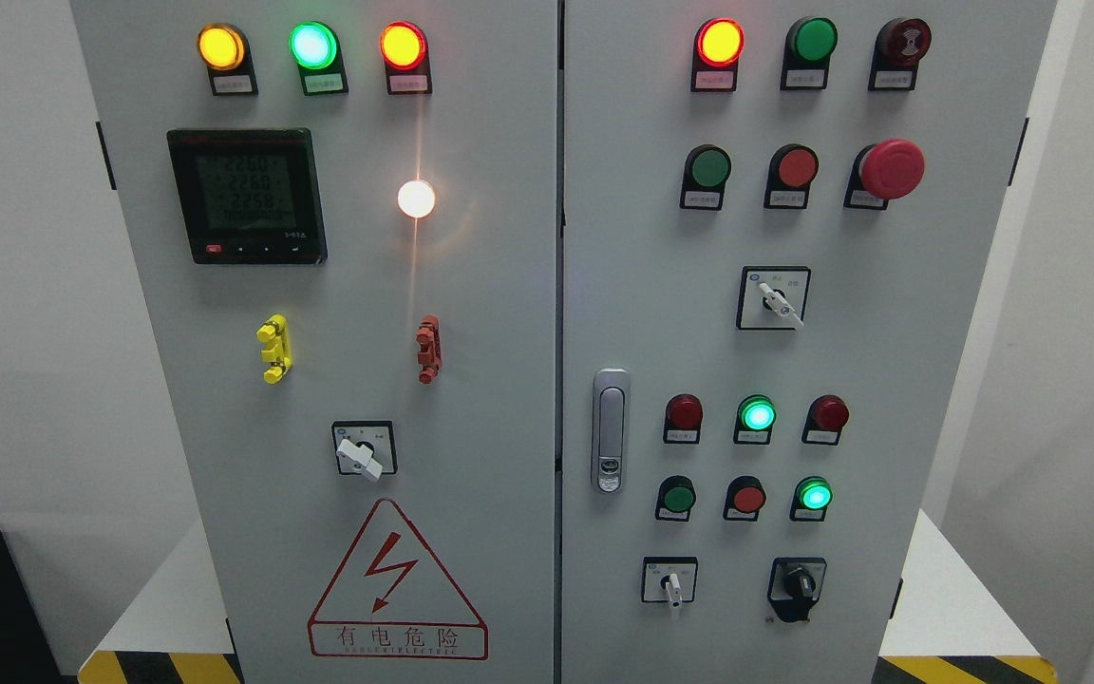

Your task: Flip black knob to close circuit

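Presently neither robot hand is in view, so finger state cannot be told; the black rotary knob on its black plate (pixel 797 584) sits near the grey steel cabinet's (pixel 509 399) lower right corner, warranting a square approach and firm pinch before turning.

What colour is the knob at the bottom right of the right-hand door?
Black, on a black base; the knob shows best in the head view.

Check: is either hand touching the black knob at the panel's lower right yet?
Apart. The head view shows the black knob fully exposed on the cabinet door, with no robot hand anywhere in the frame.
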